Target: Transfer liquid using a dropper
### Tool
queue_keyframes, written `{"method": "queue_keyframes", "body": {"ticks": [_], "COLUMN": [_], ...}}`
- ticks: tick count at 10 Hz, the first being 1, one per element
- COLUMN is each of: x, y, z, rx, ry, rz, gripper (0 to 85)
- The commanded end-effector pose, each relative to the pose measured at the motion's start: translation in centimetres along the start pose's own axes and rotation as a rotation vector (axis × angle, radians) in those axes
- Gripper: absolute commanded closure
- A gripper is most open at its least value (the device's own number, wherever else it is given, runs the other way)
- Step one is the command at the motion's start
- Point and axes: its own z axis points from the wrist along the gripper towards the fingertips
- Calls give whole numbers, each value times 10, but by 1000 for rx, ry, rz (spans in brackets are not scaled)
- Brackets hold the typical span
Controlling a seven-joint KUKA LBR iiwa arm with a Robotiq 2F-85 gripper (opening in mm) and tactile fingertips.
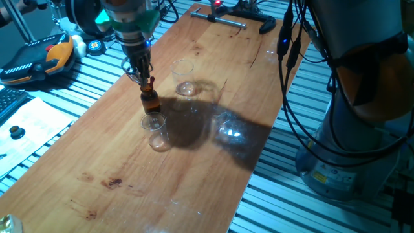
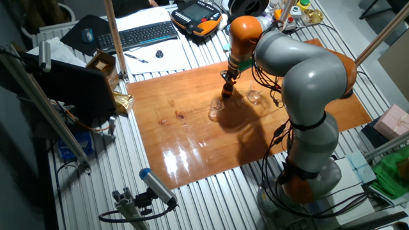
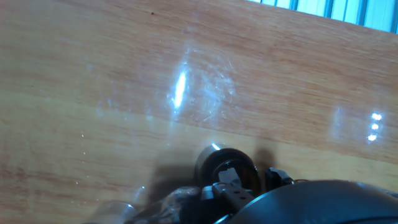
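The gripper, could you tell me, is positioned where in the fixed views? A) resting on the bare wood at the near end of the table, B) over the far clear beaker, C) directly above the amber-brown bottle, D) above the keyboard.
C: the gripper hangs right over the mouth of the amber-brown bottle, with one clear beaker just in front of it and another off to the side.

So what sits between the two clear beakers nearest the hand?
In one fixed view, the amber bottle stands between the near beaker and the far beaker, slightly off their line, with the hand directly above it.
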Motion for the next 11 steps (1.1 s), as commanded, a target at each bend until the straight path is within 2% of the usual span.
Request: {"method": "queue_keyframes", "body": {"ticks": [1, 7, 11], "x": [1, 7, 10], "y": [0, 3, 2], "z": [2, 6, 5], "rx": [1, 2, -13], "ry": [2, 4, 39], "rz": [-3, -9, -32], "gripper": [533, 540, 570]}}
